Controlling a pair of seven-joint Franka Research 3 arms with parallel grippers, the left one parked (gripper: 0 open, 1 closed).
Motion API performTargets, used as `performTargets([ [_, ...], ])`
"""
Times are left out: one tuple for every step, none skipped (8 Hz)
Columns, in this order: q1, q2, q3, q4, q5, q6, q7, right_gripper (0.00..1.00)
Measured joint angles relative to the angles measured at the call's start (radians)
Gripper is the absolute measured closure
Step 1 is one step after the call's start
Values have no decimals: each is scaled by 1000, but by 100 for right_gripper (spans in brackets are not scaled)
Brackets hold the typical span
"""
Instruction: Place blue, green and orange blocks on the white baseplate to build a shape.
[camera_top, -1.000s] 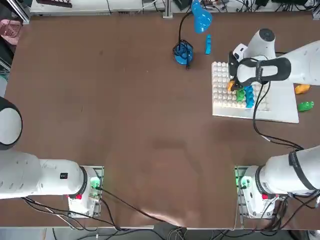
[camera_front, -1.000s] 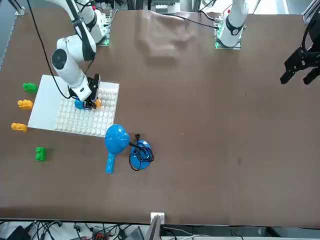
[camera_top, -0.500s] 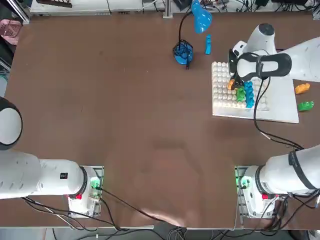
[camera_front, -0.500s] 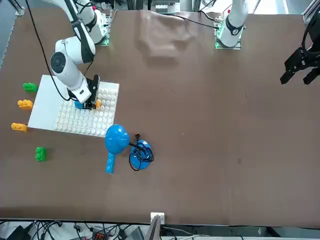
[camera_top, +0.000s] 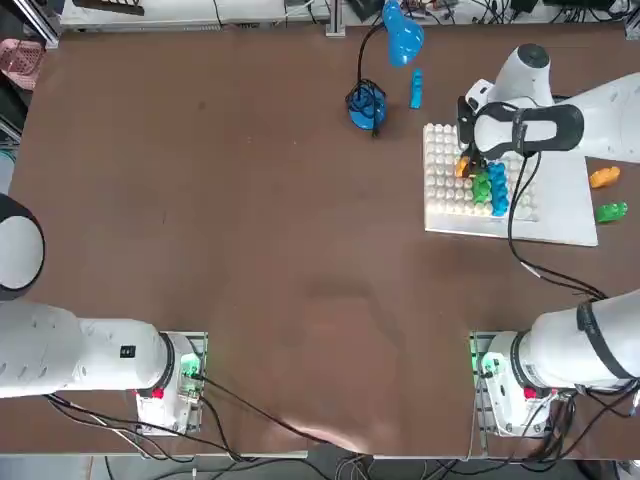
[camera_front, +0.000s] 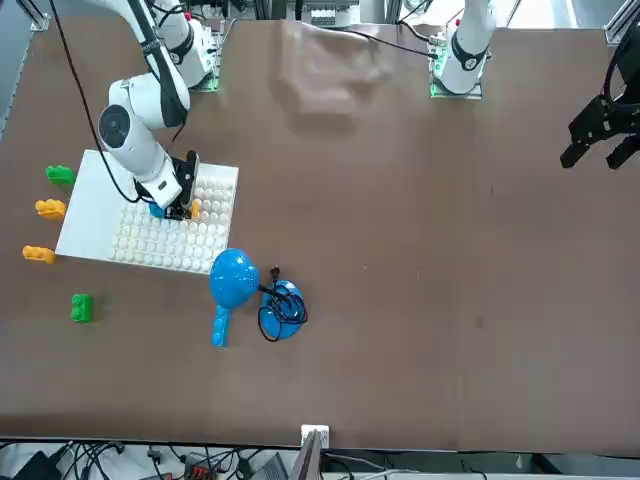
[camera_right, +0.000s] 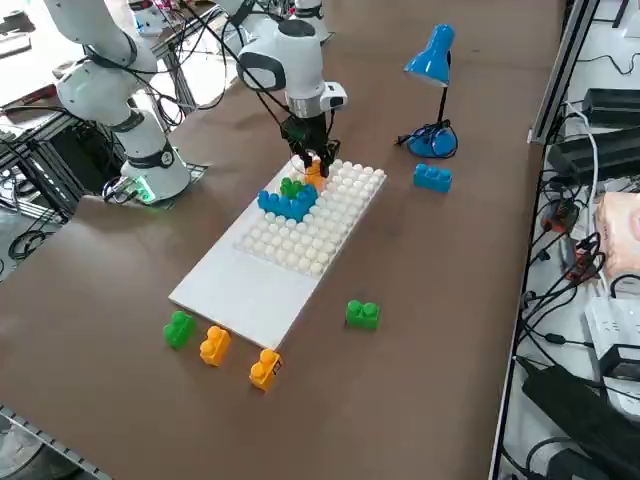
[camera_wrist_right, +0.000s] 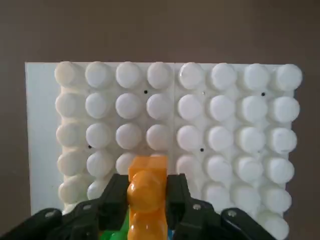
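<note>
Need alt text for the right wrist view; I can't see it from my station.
The right gripper is closed on an orange block at the white baseplate, whose rows of round studs fill most of the view. Parts of a green block and something blue show beside the orange one.

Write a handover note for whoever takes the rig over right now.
Right gripper: shut on an orange block, at the built cluster over the white baseplate; whether it is pressed home, I can't tell.
Done: blue column and green block are on the studs.
Loose on the table: two green blocks, two orange blocks, one blue block near the lamp.
Left: probably seat and release the held block, then add loose ones as the shape needs.
</note>
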Motion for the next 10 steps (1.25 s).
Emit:
performTargets([
  [0,5,0,0,0,1,0,63],
  [0,12,0,0,0,3,0,63],
  [0,19,0,0,0,5,-1,63],
  [0,22,0,1,0,6,-2,63],
  [0,23,0,2,0,6,-2,63],
  [-1,23,-1,2,0,7,-2,63],
  [-1,23,-1,2,0,7,-2,63],
  [-1,23,-1,2,0,7,-2,63],
  [-1,23,-1,2,0,7,-2,63],
  [-2,23,-1,2,0,7,-2,63],
])
